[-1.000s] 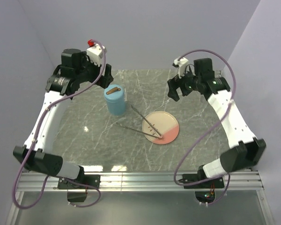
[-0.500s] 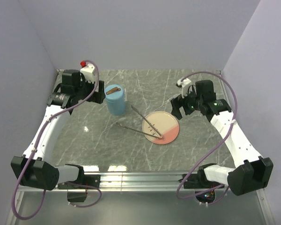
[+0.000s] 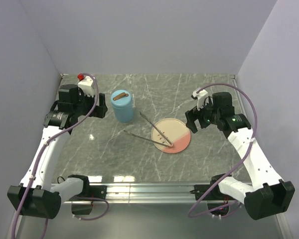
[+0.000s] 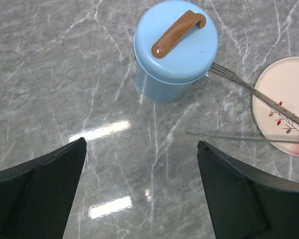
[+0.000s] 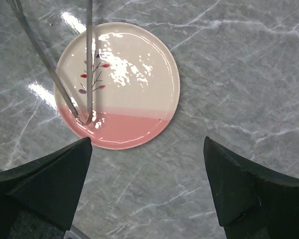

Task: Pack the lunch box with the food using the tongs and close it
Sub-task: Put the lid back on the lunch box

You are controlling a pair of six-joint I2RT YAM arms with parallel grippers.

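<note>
The light-blue lunch box (image 3: 122, 108) (image 4: 175, 50) stands upright at the back left with its lid on, brown strap handle on top. The silver tongs (image 3: 148, 130) (image 4: 254, 92) (image 5: 89, 59) lie on the marble, their joined end resting on the pink plate (image 3: 182, 142) (image 5: 134, 74) and their arms spread towards the lunch box. No food shows; the plate is bare. My left gripper (image 3: 100, 106) (image 4: 140, 142) hangs open left of the lunch box, holding nothing. My right gripper (image 3: 192, 122) (image 5: 147, 139) hangs open just right of the plate, also with nothing between its fingers.
The grey marble tabletop (image 3: 104, 149) is walled by lilac panels at the back and both sides. A metal rail (image 3: 149, 190) runs along the near edge between the arm bases. Purple cables loop off both arms.
Both arms have pulled back and sunk lower. The left gripper has moved left, away from the lunch box. The right gripper has come forward beside the plate. Lunch box, tongs and plate have not moved.
</note>
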